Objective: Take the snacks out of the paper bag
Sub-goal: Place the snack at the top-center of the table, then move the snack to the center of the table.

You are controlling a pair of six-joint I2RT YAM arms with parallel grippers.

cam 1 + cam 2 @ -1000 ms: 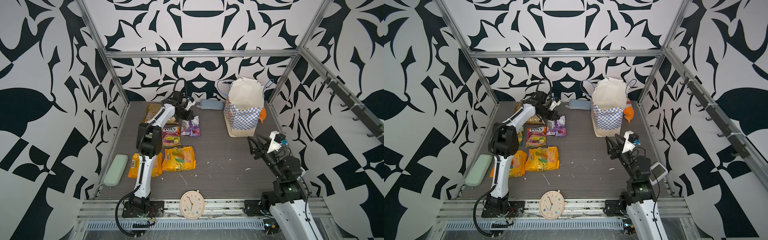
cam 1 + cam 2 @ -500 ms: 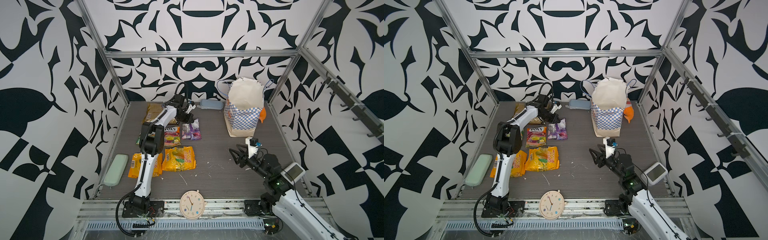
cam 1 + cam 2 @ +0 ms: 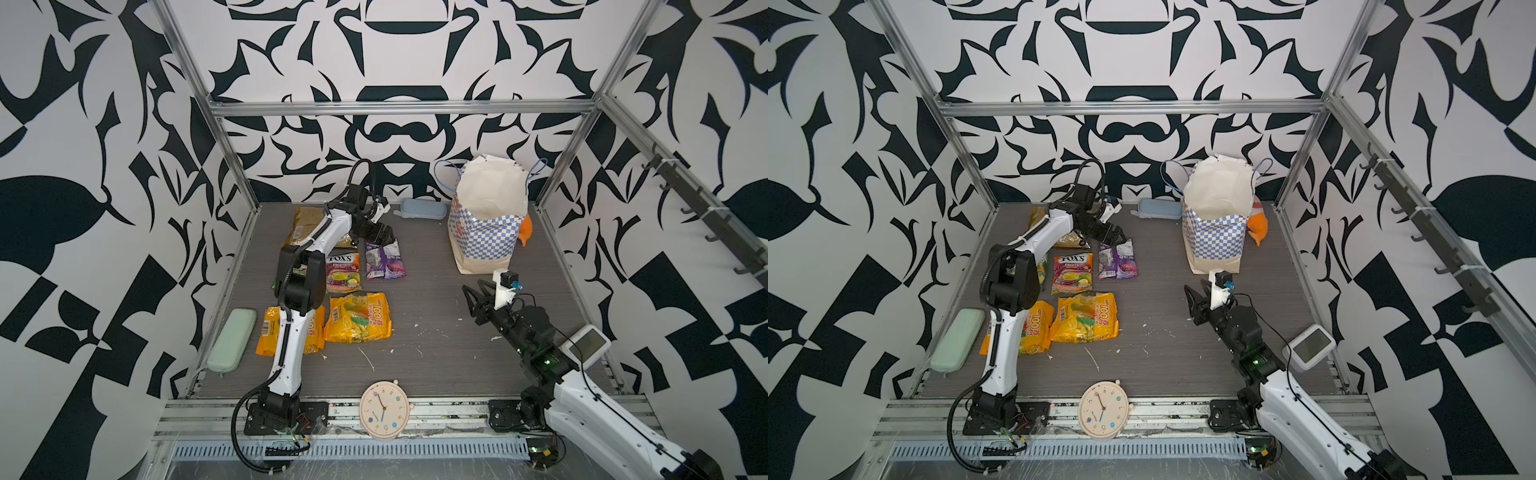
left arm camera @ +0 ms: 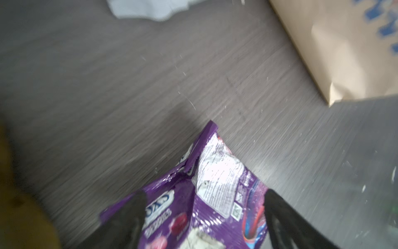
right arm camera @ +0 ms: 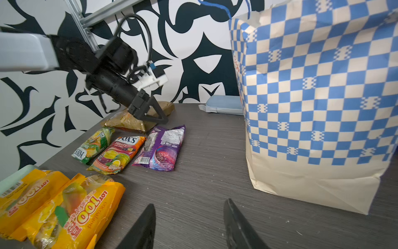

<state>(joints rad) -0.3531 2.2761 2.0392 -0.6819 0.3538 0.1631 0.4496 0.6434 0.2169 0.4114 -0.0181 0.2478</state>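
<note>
Our left gripper [image 3: 385, 238], spread wide and empty, hovers over the far end of the purple packet [image 3: 384, 261], which lies twelve-to-six, toward six o'clock from it. Our right gripper [image 3: 474, 290], half open and empty, sits at six o'clock of the upright paper bag [image 3: 484, 237].

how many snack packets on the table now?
6. Gold packet at the back; green packet, red-orange packet, purple packet in the next row; two orange-yellow packets nearest the arm bases. The paper bag may hide more.

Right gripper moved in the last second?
Yes. In both top views the right gripper has slid across in front of the paper bag, toward the snack packets.
</note>
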